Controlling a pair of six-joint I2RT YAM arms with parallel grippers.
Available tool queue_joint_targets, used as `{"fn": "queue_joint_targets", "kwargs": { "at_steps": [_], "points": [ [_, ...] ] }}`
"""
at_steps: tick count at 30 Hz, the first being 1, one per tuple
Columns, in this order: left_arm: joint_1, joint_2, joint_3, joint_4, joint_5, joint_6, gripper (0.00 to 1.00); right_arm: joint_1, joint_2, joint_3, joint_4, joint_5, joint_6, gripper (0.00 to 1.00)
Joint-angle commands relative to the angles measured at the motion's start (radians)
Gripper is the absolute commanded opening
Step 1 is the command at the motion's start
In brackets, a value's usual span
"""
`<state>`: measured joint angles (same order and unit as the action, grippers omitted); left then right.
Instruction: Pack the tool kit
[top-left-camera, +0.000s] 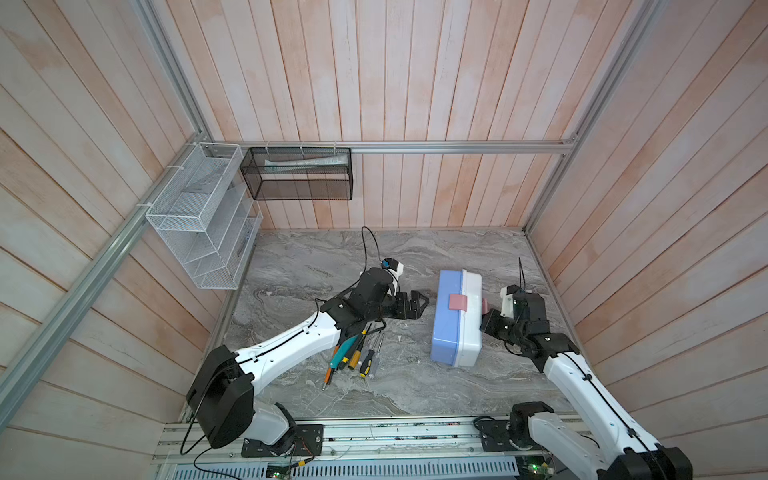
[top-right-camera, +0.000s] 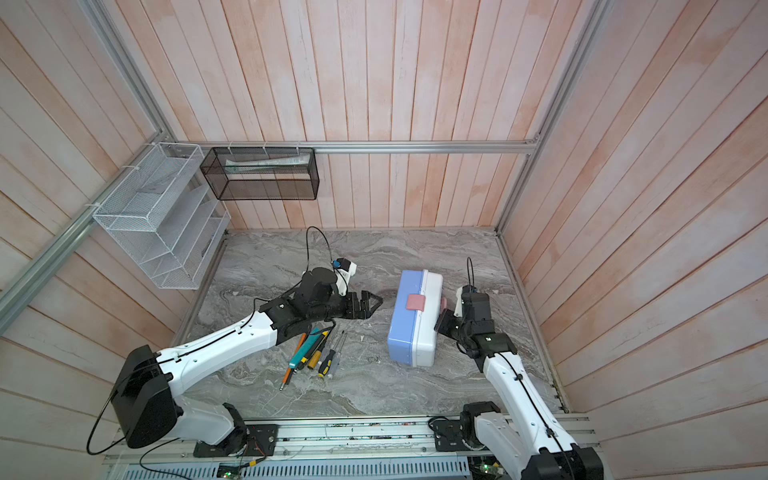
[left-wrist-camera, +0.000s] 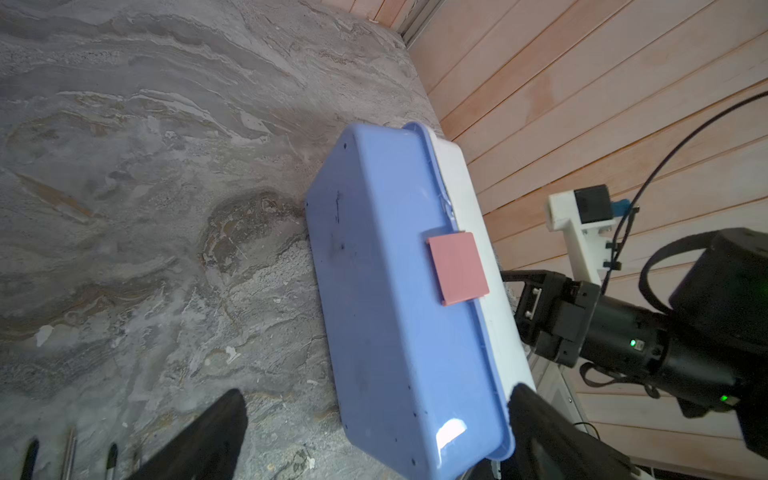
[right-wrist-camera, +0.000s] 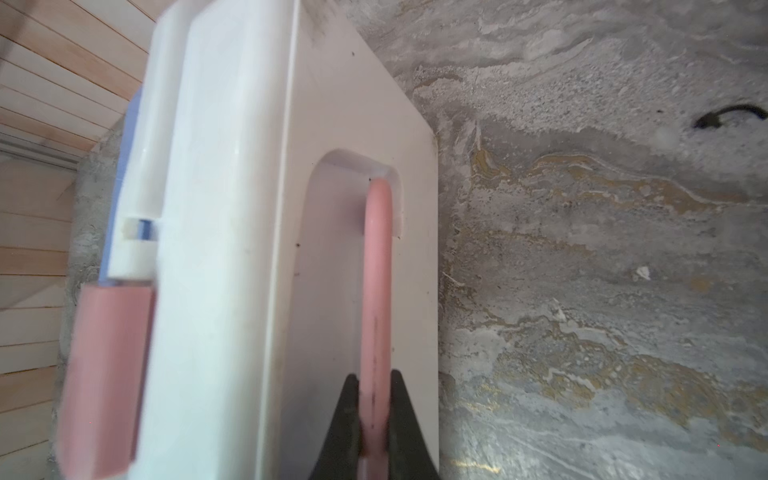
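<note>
Right wrist view: right pincer (right-wrist-camera: 374, 376) clamped tight on pink handle (right-wrist-camera: 377, 270) of tool case (top-left-camera: 457, 320). Left pincer (top-left-camera: 417, 306) spread wide, empty, just beside blue base (left-wrist-camera: 374, 291). Case stands on one long side on surface (top-left-camera: 415, 386), right of loose screwdrivers (top-left-camera: 357, 353). Latch (top-left-camera: 457, 302) up, handle toward right arm, long axis near-to-far. Likely step: lay it flat. Lower slowly, with left bracing base.

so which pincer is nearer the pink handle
Right. The right pincer is shut on the pink handle; the left pincer is open on the case's opposite side, not gripping it.
</note>
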<state>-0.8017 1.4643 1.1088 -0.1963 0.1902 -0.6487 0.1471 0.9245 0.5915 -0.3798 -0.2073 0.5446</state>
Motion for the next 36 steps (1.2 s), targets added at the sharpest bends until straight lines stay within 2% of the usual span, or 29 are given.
{"fn": "queue_joint_targets", "kwargs": {
  "at_steps": [1,3,7,10,18,25,31,36],
  "points": [
    [-0.018,0.019,0.077,-0.053,0.024,-0.025,1.0,0.026,0.0,0.006,0.04,-0.067,-0.043,0.0],
    [-0.025,0.016,0.1,-0.078,0.012,-0.028,1.0,0.048,0.008,0.001,0.106,-0.125,-0.042,0.0],
    [-0.028,0.01,0.103,-0.089,-0.002,-0.031,1.0,0.131,0.055,0.013,0.163,-0.137,-0.073,0.0],
    [-0.028,0.017,0.085,-0.067,0.009,-0.04,1.0,0.141,0.09,0.012,0.216,-0.187,-0.069,0.0],
    [-0.039,0.054,0.06,-0.012,0.066,-0.104,1.0,0.171,0.129,0.037,0.258,-0.15,-0.075,0.0],
    [-0.059,0.088,0.08,-0.12,0.023,-0.182,1.0,0.175,0.127,0.053,0.249,-0.139,-0.089,0.0],
    [-0.06,0.12,0.094,-0.149,0.022,-0.196,1.0,0.179,0.122,0.046,0.259,-0.146,-0.086,0.0],
    [-0.06,0.122,0.084,-0.091,0.034,-0.2,1.0,0.188,0.129,0.04,0.269,-0.15,-0.086,0.0]
  ]
}}
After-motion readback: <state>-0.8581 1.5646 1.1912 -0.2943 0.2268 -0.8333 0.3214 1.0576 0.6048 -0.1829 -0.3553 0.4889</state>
